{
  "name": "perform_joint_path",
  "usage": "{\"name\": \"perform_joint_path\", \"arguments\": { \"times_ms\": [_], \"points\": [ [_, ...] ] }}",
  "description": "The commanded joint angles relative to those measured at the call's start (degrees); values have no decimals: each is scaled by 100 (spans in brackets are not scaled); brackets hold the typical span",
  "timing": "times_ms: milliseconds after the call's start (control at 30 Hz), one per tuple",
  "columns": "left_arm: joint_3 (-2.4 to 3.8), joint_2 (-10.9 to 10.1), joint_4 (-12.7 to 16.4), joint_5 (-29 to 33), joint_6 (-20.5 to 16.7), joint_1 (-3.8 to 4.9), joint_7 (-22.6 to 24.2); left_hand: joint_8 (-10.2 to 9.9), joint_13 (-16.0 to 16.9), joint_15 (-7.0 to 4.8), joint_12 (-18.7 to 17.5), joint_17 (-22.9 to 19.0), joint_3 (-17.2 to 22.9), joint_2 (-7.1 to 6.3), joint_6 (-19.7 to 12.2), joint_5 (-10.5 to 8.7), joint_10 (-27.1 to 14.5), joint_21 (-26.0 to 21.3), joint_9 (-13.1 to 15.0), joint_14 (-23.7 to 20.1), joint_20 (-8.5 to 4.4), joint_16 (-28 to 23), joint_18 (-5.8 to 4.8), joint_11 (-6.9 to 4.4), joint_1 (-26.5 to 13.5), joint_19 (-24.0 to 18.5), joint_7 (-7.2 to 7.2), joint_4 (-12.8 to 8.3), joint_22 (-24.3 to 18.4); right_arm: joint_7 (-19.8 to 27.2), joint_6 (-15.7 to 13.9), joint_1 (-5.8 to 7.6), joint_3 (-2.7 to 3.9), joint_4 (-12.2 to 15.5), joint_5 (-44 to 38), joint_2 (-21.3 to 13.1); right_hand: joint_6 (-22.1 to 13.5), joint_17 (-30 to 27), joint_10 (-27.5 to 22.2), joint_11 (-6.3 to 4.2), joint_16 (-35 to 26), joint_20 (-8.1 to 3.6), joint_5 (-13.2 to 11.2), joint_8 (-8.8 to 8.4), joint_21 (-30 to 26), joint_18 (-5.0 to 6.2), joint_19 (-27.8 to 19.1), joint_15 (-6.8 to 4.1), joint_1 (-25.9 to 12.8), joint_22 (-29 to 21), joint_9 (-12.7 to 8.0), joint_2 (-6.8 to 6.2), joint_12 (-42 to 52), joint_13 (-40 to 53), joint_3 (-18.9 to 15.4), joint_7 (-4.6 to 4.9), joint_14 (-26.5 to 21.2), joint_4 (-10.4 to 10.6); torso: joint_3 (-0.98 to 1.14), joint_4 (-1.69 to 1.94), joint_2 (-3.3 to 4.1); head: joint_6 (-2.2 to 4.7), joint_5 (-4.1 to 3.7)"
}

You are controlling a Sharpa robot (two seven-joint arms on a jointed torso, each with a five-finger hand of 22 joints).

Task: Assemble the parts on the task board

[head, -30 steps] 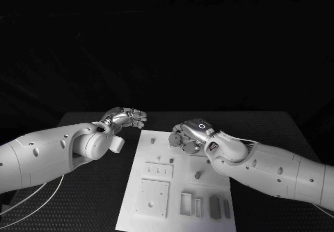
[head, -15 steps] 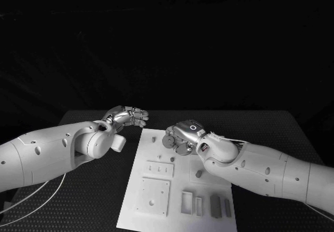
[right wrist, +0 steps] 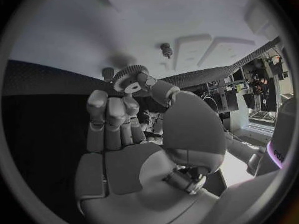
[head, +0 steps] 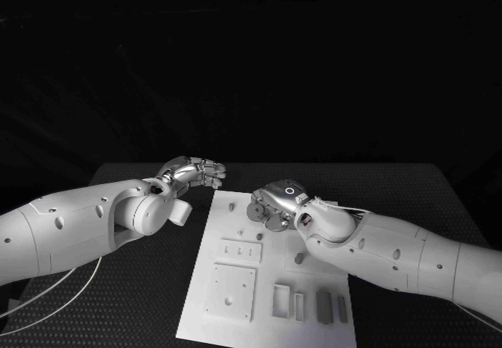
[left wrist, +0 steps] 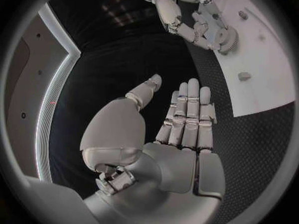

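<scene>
A small toothed gear [right wrist: 130,77] is pinched in the fingertips of the right hand [head: 274,205], above the far end of the white task board [head: 243,304]. The left hand [head: 192,174], fingers straight and side by side, holds nothing just beyond the board's far left corner.

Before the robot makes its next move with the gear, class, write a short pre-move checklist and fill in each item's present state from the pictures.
1. Gear held by the right hand, pinched at the fingertips: ok.
2. Right hand over the task board, near its far end: ok.
3. Pegs on the board stand free of the hand: ok.
4. Left hand holds nothing, fingers straight, off the board's edge: ok.
5. Gear's bore lined up with a peg: cannot tell.
</scene>
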Motion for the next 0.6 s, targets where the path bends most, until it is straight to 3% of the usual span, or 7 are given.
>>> {"name": "perform_joint_path", "arguments": {
  "times_ms": [33,367,600],
  "points": [
    [6,14,8,-23,29,7,34,-33,6,27,-30,9,21,23,-24,-2,-33,18,8,-6,0,-31,59,8,-37,-26,11,-7,9,0,141,-11,-11,-28,-83,17,617,-9,-52,-11,-34,-4,-22,21,12,339,25,3,-9,-6,7,-71,-3,-5,-16,24,20,34,5,-8,-6,-5,5],
    [6,23,5,-24,33,8,32,-35,6,28,-32,11,21,23,-26,-2,-33,17,10,-7,0,-33,59,8,-38,-27,11,-8,9,28,275,-17,-31,-126,-22,76,569,-12,-69,4,-48,5,-24,-7,5,339,8,14,-19,-6,-1,-77,-14,-11,-40,39,8,30,5,-8,-8,-28,21],
    [6,21,5,-24,30,8,28,-36,7,28,-33,11,21,21,-26,-3,-34,17,11,-7,1,-34,58,9,-39,-28,11,-9,9,39,295,-17,-50,-259,77,120,216,-9,-146,107,-77,20,-27,-207,-19,339,-51,102,-34,-6,-90,-116,-32,-18,-122,154,-42,4,6,-10,-5,-40,30]
  ]
}}
